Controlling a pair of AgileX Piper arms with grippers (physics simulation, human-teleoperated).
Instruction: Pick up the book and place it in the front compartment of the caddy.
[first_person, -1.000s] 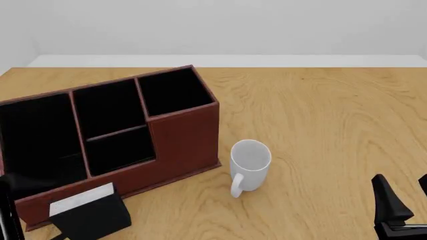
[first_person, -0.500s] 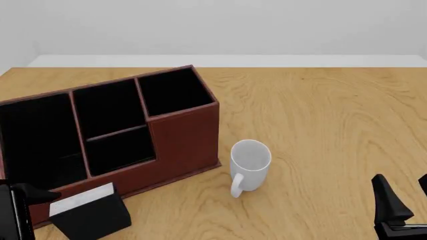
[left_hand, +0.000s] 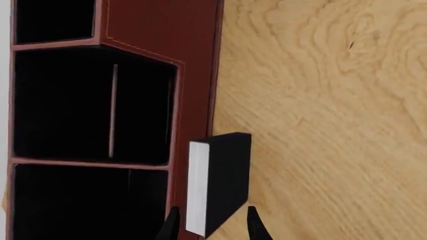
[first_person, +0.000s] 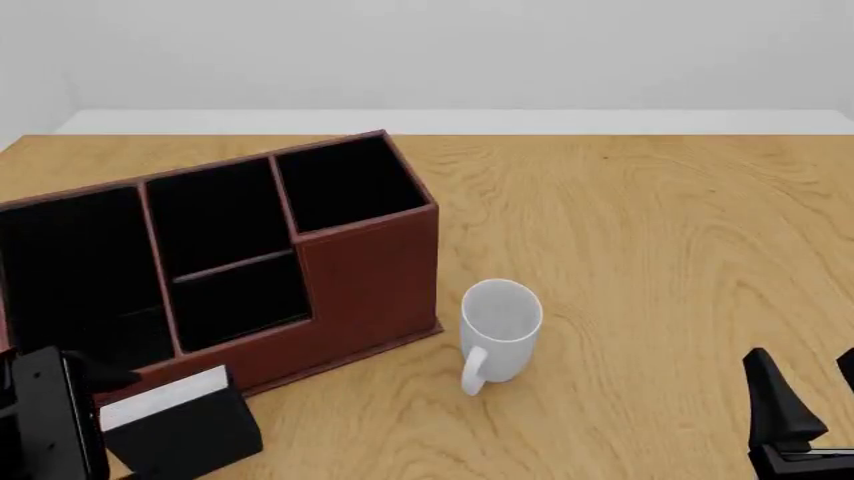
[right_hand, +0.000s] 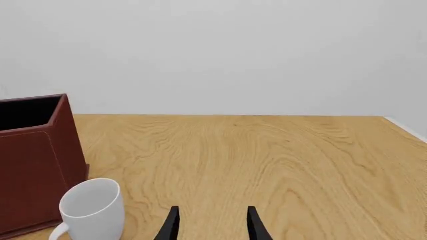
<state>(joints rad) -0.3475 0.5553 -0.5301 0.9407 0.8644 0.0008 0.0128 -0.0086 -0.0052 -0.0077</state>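
The book (first_person: 180, 425) is black with a white page edge and stands on the table just in front of the caddy (first_person: 367, 285). In the left wrist view, the book (left_hand: 220, 175) has its near end between the open fingers of my left gripper (left_hand: 212, 227), one on each side, not closed on it. From the front, the left gripper (first_person: 94, 420) is at the book's left end. The front compartment (first_person: 220, 215) is the lower-walled middle pocket (left_hand: 63, 105). My right gripper (first_person: 810, 400) rests open and holds nothing at the near right (right_hand: 212, 222).
A white mug (first_person: 501, 330) stands upright just right of the caddy's near corner, also in the right wrist view (right_hand: 92, 210). Bare wooden table (first_person: 641, 230) stretches to the right and back. The caddy's long wall runs close beside the book.
My left gripper has come in from the left edge and now straddles the book's end. The book, mug, caddy and right arm have not moved.
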